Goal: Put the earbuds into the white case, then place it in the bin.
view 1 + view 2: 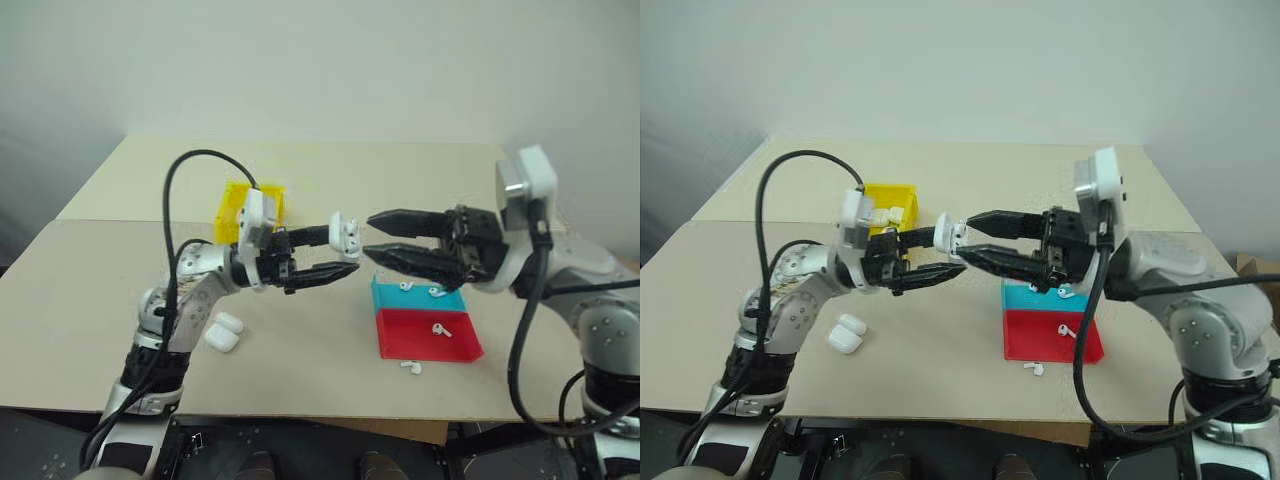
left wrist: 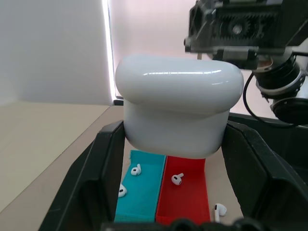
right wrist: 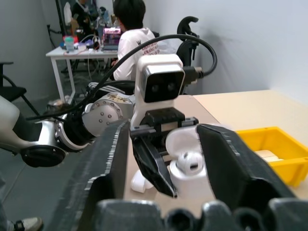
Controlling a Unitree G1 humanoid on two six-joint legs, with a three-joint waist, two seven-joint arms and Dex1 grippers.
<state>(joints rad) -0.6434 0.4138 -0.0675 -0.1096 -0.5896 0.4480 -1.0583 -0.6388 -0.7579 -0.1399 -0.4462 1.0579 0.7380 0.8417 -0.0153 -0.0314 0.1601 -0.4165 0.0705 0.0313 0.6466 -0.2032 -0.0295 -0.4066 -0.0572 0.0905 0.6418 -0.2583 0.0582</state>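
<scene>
loose earbuds: four small glossy white plastic earbuds (image 1: 441, 328) counted; one on the table just in front of the tray, one on the red half, two on the teal half
spare cases: two closed white cases (image 1: 224, 333) lay side by side on the table near the left arm
tray: one low teal and red tray (image 1: 425, 341), right of centre
white case: one glossy white rounded case (image 1: 345, 236), lid flipped open, held off the table at mid-scene
left gripper (image 1: 334, 253): pinched on the white case
right gripper (image 1: 372, 237): fingers parted, tips just beside the white case, nothing held
bin: one bright yellow open-top plastic bin (image 1: 890, 206) behind the left gripper, pale items inside
surface: beige tabletop (image 1: 90, 300), seam running across it
room: plain white wall; right wrist view showed a seated person (image 3: 132, 38) at a far desk
</scene>
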